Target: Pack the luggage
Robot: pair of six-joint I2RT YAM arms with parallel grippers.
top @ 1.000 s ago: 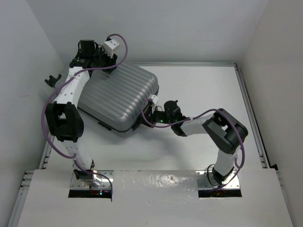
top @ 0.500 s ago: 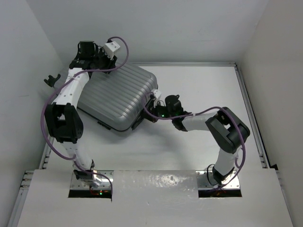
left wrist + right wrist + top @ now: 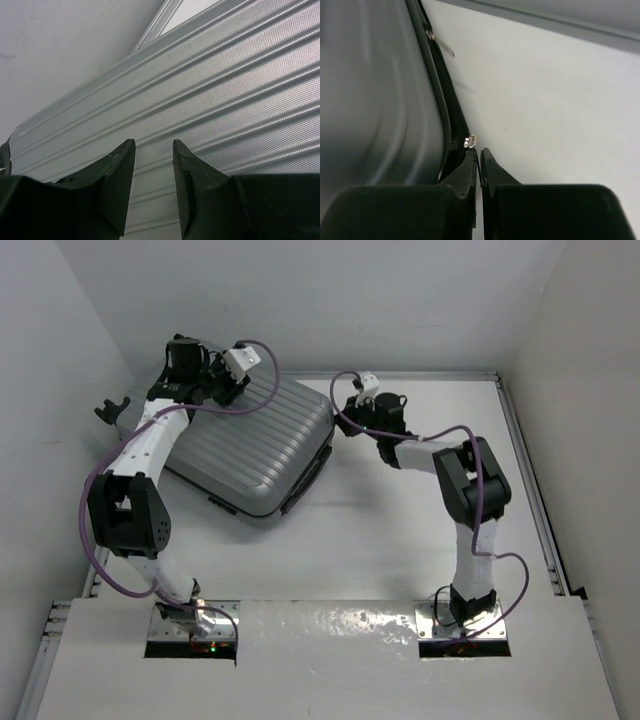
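On the white table (image 3: 420, 510), toward the upper left of the overhead frame, the ribbed silver-grey suitcase (image 3: 250, 445) lies flat and at an angle, its lid down. The left arm reaches over its far end; the right is beside its right end.

The left gripper (image 3: 153, 143) hangs over the shell near the far left corner. Its jaws are partly apart with nothing between them, and only ribbed casing shows through the gap. The right gripper (image 3: 479, 151) is at the suitcase's upper right corner in the overhead view, pressed shut along the dark zipper track (image 3: 445, 115). A small silver zipper tab (image 3: 470, 141) sits right at its fingertips — whether it is pinched or merely touched cannot be told from the wrist view.

With the lid down and no loose items on the table, the filling looks finished. The job in hand appears to be running the zipper round the seam. How much of the seam is already fastened cannot be made out, since most of the track is hidden from every view.

The tabletop is smooth, matte and white, and shows a few faint scuffs in the right wrist view. Plain white walls (image 3: 380, 300) close it in on three sides — a tight, evenly lit booth.
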